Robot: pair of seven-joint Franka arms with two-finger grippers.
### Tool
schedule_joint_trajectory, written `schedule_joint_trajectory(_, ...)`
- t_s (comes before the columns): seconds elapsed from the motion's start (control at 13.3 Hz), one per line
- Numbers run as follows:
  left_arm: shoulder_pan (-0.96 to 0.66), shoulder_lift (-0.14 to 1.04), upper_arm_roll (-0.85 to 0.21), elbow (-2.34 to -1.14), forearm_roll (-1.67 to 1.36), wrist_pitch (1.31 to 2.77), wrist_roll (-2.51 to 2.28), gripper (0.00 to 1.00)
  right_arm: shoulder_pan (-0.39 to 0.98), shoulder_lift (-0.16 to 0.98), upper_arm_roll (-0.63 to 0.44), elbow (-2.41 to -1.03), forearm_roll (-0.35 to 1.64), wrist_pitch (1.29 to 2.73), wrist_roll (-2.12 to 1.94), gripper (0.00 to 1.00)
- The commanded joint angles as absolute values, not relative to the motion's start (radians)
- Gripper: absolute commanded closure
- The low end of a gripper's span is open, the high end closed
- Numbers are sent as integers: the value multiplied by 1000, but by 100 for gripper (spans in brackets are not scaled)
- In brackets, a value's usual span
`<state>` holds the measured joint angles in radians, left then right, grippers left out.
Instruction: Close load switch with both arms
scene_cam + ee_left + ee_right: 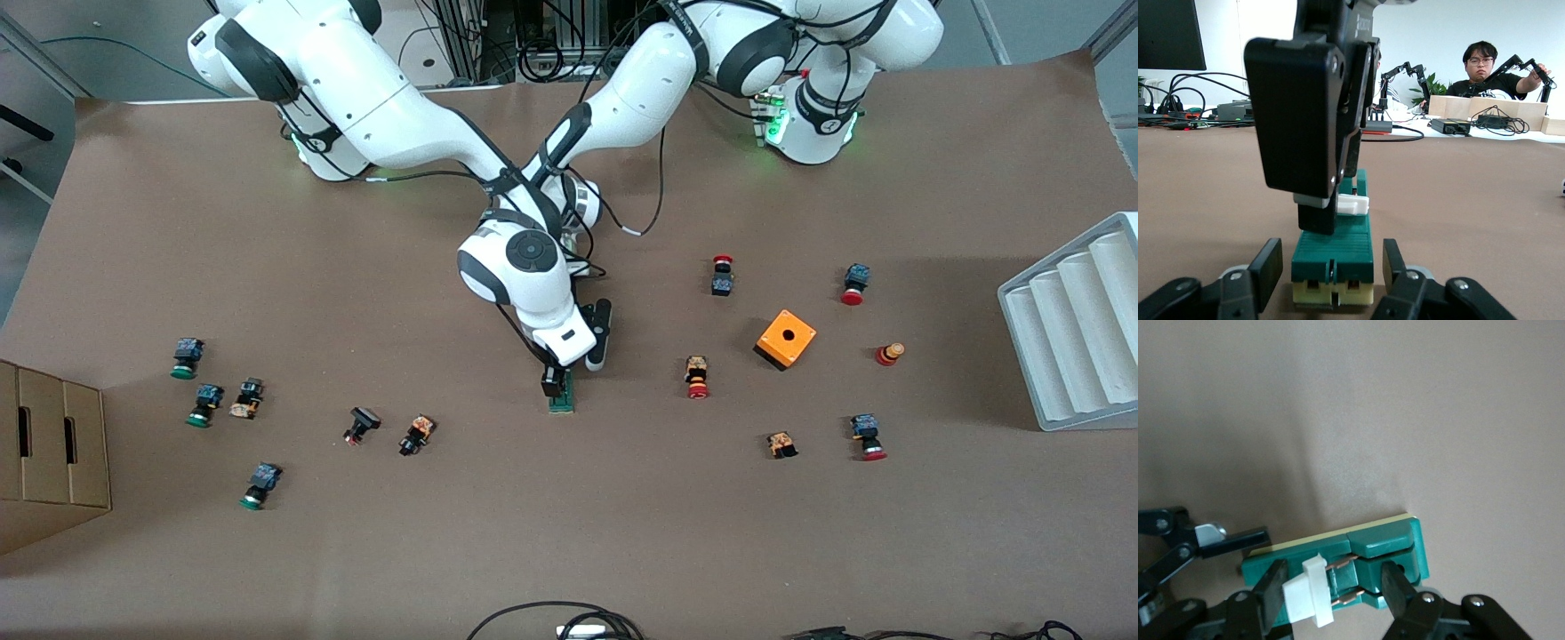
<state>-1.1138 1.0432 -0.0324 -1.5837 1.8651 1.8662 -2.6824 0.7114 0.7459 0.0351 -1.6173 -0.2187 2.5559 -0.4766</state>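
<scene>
The load switch [562, 402], a narrow green block, lies on the brown table near the middle. Its white sliding piece [1308, 590] stands up from the green body [1385, 543]. My right gripper [556, 382] points down over the switch and is open, one finger [1275, 587] close beside the white piece and the other apart from it. My left gripper [1331, 267] lies low at the switch's [1338, 247] end farther from the front camera. It is open, a finger [1265, 270] on each side with gaps. In the front view it is mostly hidden under the right arm.
An orange box with a hole [786, 339] and several red-capped buttons [697, 377] lie toward the left arm's end. Several green-capped buttons [205, 404] lie toward the right arm's end. A cardboard box [44, 453] and a white ridged tray [1076, 329] stand at the table's ends.
</scene>
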Motion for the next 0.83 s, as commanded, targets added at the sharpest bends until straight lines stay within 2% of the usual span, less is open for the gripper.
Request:
schedule_joint_trajectory(0.0, -1121, 1063, -26, -1571, 1882, 1848, -2703, 31, 707, 750, 21, -1608, -247, 2597, -471, 34)
schedule_joint_trajectory(0.75, -1121, 1062, -26, -1574, 1882, 1848, -2704, 31, 698, 735, 21, -1601, -245, 2597, -495, 37)
